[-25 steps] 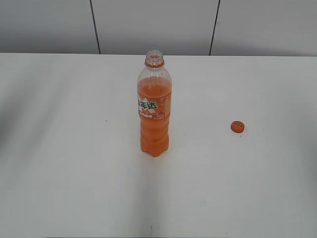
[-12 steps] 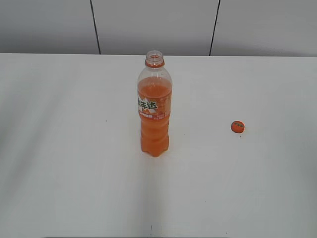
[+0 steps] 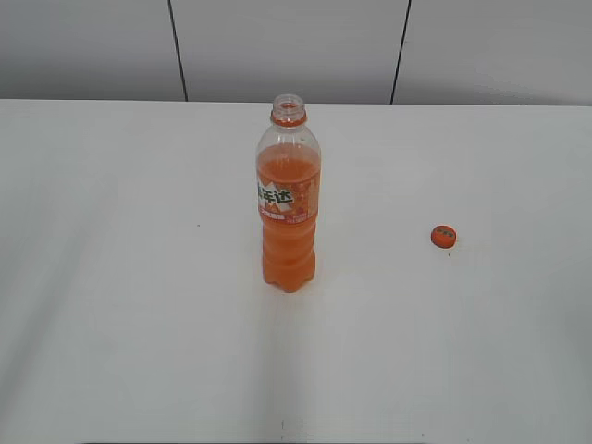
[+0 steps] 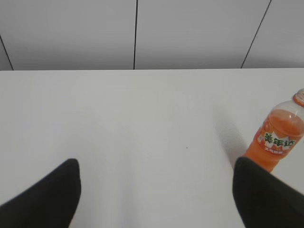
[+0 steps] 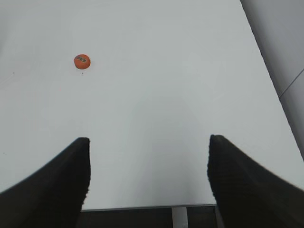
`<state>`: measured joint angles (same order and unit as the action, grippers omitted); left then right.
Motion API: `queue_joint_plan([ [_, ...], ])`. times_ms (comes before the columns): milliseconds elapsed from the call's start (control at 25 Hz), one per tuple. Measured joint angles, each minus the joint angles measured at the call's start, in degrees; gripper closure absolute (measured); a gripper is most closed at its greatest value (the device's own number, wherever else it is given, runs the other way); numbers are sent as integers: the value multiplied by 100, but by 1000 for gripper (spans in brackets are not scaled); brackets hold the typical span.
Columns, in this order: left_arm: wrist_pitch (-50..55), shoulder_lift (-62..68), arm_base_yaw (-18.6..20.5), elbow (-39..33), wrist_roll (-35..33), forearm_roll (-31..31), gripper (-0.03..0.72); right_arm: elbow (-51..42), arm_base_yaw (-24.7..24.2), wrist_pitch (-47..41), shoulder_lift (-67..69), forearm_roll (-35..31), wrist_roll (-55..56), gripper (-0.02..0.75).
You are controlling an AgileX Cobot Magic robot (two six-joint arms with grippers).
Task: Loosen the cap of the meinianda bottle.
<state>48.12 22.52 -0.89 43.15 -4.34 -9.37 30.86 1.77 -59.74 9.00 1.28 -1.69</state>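
Meinianda bottle upright mid worktop, neck open, cap lying well apart to its right, left gripper & right gripper both spread wide, holding nothing

The meinianda bottle is clear plastic filled with bright orange drink, banded by an orange label with green Chinese characters; an orange ring circles its open neck. The cap is the same orange, with small dark markings on its top. The table is plain white, the wall behind it pale grey with thin dark seams. Both grippers' fingers are matte black.
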Motion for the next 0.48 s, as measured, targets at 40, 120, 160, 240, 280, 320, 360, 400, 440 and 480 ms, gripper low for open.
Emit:
queue_joint_plan([
  [40,101,-156,0,-22,0,39,97,0,0,-20,-67,-15,0,160],
  [120,281,-425,0,-81,0,104,97,-27,0,-57,-187,-28,6,160],
  [160,366,-566,0,-132,0,150,97,-52,0,-88,-247,-35,6,160],
  [240,548,-862,0,-248,0,235,97,-115,0,-176,-344,-41,12,160],
  [280,632,-990,0,-323,0,293,97,-153,0,-217,-407,-41,12,160],
  [320,702,-1156,0,-389,0,335,97,-169,0,-248,-485,-45,12,160],
  [360,764,-1330,0,-469,0,365,97,-174,0,-249,-564,-45,12,160],
  [400,788,-1471,0,-554,0,372,97,-174,0,-249,-665,-45,18,160],
  [440,826,-1634,0,-640,0,384,97,-174,0,-249,-773,-45,18,160],
  [480,853,-1793,0,-708,0,402,97,-174,0,-258,-855,-45,18,160],
])
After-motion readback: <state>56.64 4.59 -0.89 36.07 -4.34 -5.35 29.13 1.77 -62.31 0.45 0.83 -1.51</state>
